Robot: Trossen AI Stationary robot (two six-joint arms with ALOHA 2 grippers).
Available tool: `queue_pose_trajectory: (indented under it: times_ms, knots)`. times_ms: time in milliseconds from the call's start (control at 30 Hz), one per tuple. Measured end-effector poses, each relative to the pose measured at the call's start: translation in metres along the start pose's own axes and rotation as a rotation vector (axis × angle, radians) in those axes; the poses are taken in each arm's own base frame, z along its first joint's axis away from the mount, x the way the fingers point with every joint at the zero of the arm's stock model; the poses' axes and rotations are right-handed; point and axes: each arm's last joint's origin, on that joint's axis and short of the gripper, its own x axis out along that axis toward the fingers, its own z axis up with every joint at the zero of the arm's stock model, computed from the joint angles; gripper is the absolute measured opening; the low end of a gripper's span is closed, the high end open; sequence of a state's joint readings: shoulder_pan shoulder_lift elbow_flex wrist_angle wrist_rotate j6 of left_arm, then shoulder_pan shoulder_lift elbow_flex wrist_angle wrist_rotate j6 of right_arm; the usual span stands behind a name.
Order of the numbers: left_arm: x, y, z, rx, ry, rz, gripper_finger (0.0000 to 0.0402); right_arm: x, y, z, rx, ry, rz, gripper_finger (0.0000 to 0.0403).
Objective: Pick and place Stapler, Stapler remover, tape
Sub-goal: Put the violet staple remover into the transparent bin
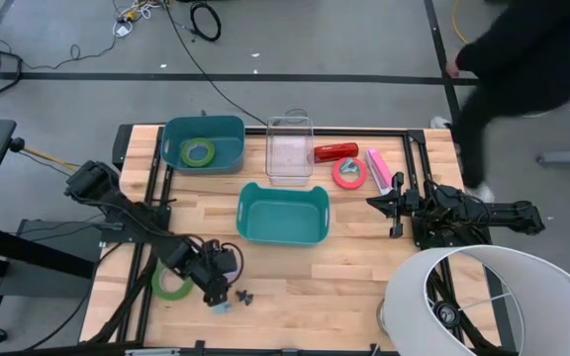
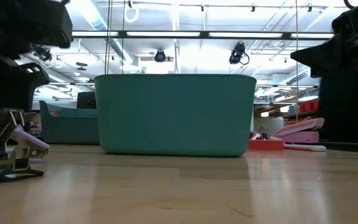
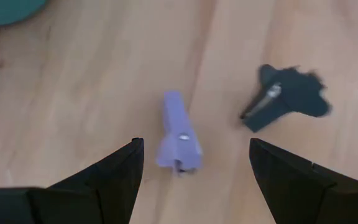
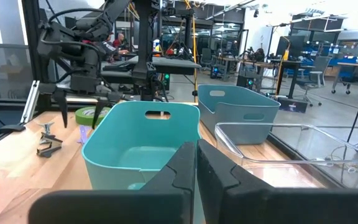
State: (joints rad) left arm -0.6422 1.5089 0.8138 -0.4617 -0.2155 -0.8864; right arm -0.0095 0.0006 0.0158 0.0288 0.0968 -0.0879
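My left gripper [image 3: 194, 171] is open near the table's near edge [image 1: 216, 289], its fingers standing on either side of a lilac staple remover [image 3: 180, 134] that lies flat on the wood, apart from both. A black staple remover [image 3: 284, 99] lies just beside it. One green tape roll [image 1: 171, 283] lies flat by the left arm, and another [image 1: 198, 151] rests in the grey-blue bin. The pinkish-red roll [image 1: 349, 173] lies flat between a red stapler [image 1: 336, 151] and a pink stapler [image 1: 379, 168]. My right gripper [image 4: 196, 169] is shut, waiting right of the teal bin [image 1: 283, 213].
A clear container [image 1: 290, 148] stands beside the grey-blue bin [image 1: 204, 127] at the far edge. A large white round shade [image 1: 483, 297] covers the near right corner. A person in dark clothing [image 1: 522, 49] moves beyond the far right corner. Bare wood lies between the teal bin and the near edge.
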Motion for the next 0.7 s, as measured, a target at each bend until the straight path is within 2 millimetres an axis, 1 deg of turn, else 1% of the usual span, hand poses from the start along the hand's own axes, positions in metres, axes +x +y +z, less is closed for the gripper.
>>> queue_pose_trajectory:
  times_ms: [500, 600, 700]
  knots:
    - [0.013, 0.019, 0.003, -0.045, 0.008, 0.021, 0.0295, 0.0, 0.0, 0.0, 0.0, 0.0, 0.0, 0.0018]
    - [0.015, 0.023, 0.002, -0.049, 0.032, 0.019, 0.0288, 0.0, 0.0, 0.0, 0.0, 0.0, 0.0, 0.0018]
    - [0.016, 0.025, 0.002, -0.052, 0.046, 0.022, 0.027, 0.0, 0.0, 0.0, 0.0, 0.0, 0.0, 0.0018]
